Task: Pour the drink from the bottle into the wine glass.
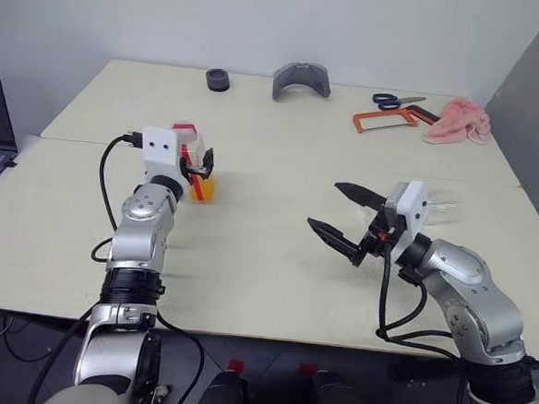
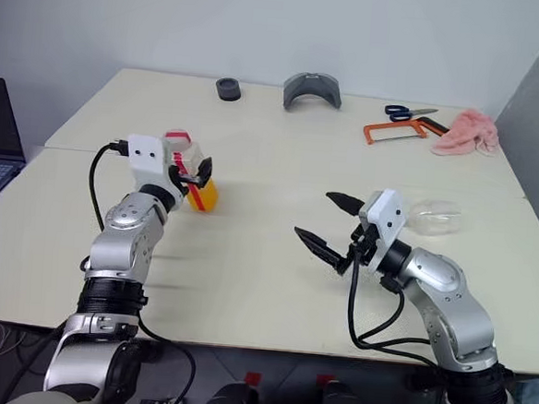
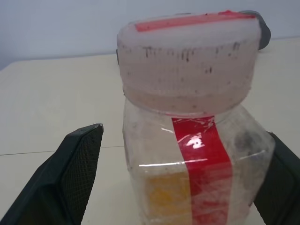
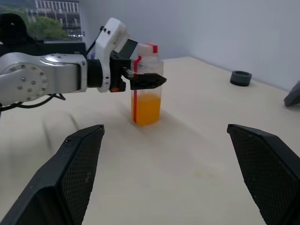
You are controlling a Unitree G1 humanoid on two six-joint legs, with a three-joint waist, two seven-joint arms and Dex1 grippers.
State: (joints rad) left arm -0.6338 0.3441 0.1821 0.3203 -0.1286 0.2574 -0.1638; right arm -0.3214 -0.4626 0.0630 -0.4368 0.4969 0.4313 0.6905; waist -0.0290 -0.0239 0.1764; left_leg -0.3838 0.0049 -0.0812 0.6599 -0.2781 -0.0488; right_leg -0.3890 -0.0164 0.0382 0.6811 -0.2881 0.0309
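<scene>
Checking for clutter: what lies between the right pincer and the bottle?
Only bare table between the right pincer and the bottle, seen in both eye views.

Pale table point(image 1: 275, 258) with bottle point(image 2: 197, 180), scissors point(image 1: 397, 101), pink cloth point(image 1: 460, 120).

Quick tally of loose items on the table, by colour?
Clear: 2 - clear plastic bottle with red-taped whitish cap, clear stemmed wine glass on its side
Black: 1 - round black ring
Grey: 1 - curved grey piece
Blue: 1 - blue-handled scissors
Orange: 1 - orange-framed hacksaw
Pink: 1 - crumpled pink cloth
Total: 7
</scene>
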